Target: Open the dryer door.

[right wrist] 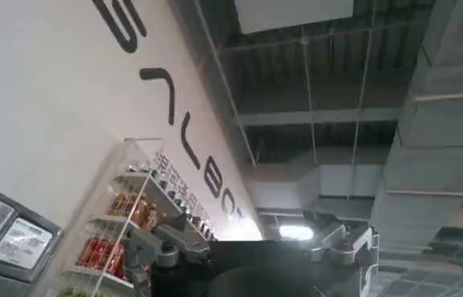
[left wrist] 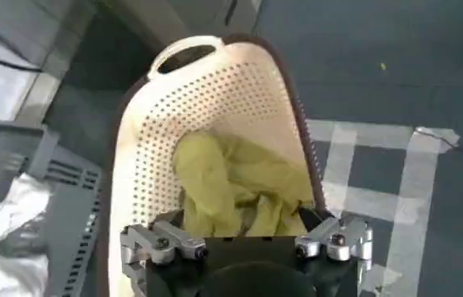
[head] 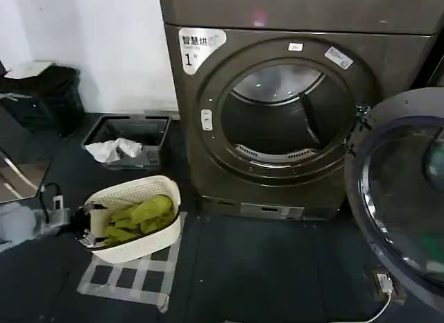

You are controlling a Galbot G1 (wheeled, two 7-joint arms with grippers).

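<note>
Spread fingers of the left end effector (left wrist: 246,246) are seen in the left wrist view, held apart over the white basket (left wrist: 215,121) and clamped on nothing; yellow-green cloth (left wrist: 231,190) lies inside it. In the right wrist view the right end effector (right wrist: 252,246) is likewise seen with its fingers apart and empty, pointed up toward a wall and ceiling (well away from any laundry).

In the head view the dryer door (head: 402,198) is seen swung wide at the right, hinged beside the drum opening (head: 284,115), which lies fully exposed. The opening step is judged essentially done; if more swing is wanted, the door is best pushed gently at its rim, away from the hinge.

Room is tight low on the right, where a white cable (head: 378,312) trails just beneath the door edge. To the left, the basket and a grey bin (head: 132,139) crowd the floor (head: 263,267); open floor is left before the dryer.
</note>
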